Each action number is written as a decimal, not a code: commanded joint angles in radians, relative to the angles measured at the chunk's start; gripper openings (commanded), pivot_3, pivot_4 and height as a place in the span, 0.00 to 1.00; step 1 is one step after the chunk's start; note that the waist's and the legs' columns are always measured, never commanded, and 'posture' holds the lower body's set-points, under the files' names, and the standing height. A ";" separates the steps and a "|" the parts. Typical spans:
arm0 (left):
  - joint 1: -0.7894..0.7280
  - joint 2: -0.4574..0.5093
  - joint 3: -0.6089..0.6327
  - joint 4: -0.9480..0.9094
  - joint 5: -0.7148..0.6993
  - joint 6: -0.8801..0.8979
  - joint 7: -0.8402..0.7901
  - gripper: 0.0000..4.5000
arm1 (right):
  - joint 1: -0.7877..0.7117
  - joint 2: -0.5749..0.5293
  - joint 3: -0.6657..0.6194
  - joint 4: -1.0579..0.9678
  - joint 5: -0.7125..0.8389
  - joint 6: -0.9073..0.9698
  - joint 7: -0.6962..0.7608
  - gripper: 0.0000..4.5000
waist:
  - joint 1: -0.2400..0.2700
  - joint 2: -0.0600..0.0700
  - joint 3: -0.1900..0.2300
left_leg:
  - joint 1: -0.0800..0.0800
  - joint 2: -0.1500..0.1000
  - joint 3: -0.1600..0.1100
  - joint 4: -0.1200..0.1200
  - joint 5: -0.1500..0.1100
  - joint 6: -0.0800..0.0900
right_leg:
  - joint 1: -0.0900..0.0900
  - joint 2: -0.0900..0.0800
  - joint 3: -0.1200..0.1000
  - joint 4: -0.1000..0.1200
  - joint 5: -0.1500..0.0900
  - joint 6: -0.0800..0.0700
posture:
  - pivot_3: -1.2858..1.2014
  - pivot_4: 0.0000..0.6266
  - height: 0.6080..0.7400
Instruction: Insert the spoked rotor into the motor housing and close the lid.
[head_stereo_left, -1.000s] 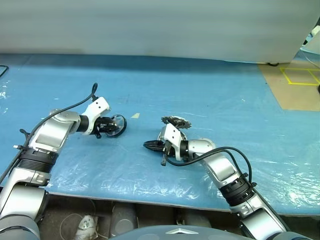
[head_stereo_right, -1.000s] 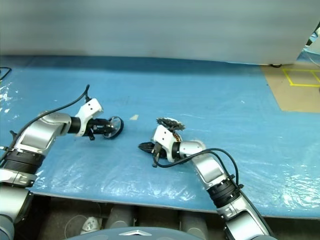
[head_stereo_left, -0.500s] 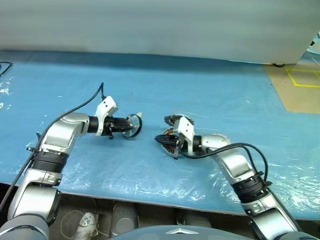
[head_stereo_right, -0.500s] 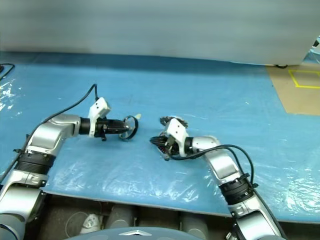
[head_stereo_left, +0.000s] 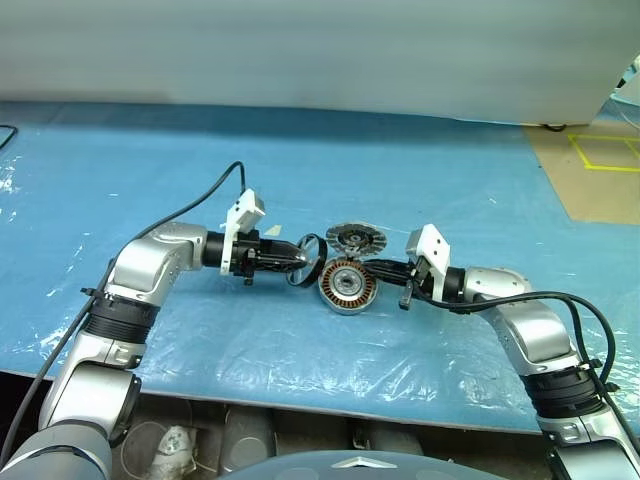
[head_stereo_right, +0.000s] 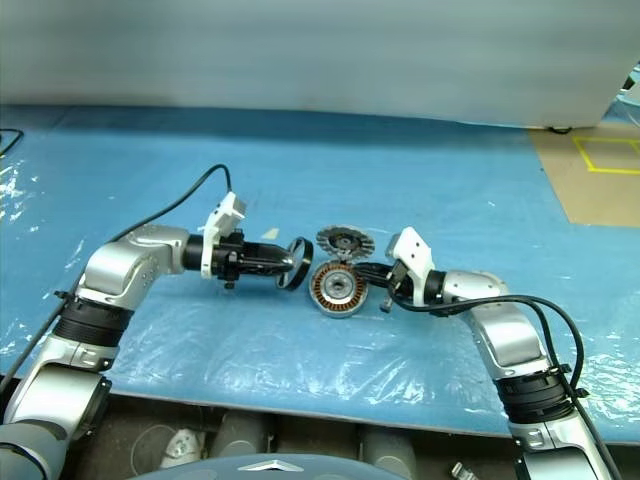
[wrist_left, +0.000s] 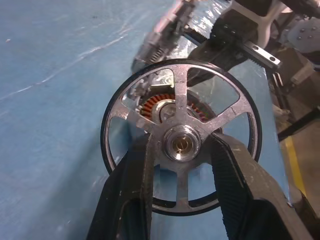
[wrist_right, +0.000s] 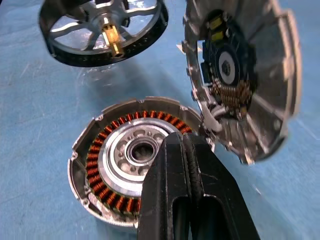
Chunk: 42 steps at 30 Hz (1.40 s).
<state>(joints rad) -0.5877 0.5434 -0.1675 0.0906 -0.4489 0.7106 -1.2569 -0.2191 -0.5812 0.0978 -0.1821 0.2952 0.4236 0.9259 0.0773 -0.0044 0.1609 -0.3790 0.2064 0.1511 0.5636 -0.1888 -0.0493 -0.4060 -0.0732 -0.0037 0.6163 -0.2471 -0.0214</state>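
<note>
My left gripper is shut on the hub of the spoked rotor, a thin silver wheel held on edge just left of the motor housing. In the left wrist view the black fingers clamp the rotor at its centre. The housing shows its copper windings. Behind it the finned lid stands open at the housing's far edge, as the right wrist view of the lid shows. My right gripper is shut, and its fingers lie at the housing's right rim.
Everything rests on a blue sheet under clear wrinkled plastic. Its front edge runs close below the arms. A small pale scrap lies behind the left gripper. Brown floor with yellow tape lies at the far right.
The left gripper carried the rotor rightward up to the housing. The right gripper swung out to the right, and the housing now faces up with the lid open behind it.
</note>
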 joint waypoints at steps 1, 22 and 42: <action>-0.034 -0.021 -0.026 -0.036 -0.001 -0.010 0.000 0.30 | 0.018 -0.017 -0.034 -0.068 0.021 -0.003 -0.008 0.00 | 0.000 0.000 0.000 | 0.000 0.000 0.000 0.000 0.000 0.001 | 0.000 0.000 0.000 0.000 0.000 0.000 | 0.52 0.24 1.00; -0.071 -0.091 -0.067 0.016 0.036 -0.064 0.013 0.30 | 0.242 -0.129 -0.131 -0.291 0.148 0.078 -0.004 0.00 | 0.001 0.000 0.000 | 0.001 0.000 0.000 0.001 0.001 0.002 | 0.001 0.000 0.000 0.000 0.000 0.000 | 0.52 0.24 1.00; -0.064 -0.140 -0.102 0.077 0.082 -0.138 0.011 0.30 | 0.295 -0.111 -0.148 -0.291 0.152 0.053 -0.053 0.00 | 0.002 0.000 0.000 | 0.001 0.000 -0.001 0.003 0.001 0.002 | 0.001 0.000 0.000 0.002 0.000 0.000 | 0.52 0.24 1.00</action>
<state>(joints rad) -0.6418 0.4056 -0.2700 0.1763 -0.3664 0.5915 -1.2357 0.0756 -0.6960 -0.0278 -0.4480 0.4332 0.4975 0.8755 0.0794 -0.0044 0.1609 -0.3782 0.2064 0.1506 0.5666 -0.1878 -0.0471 -0.4048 -0.0735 -0.0033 0.6184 -0.2472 -0.0216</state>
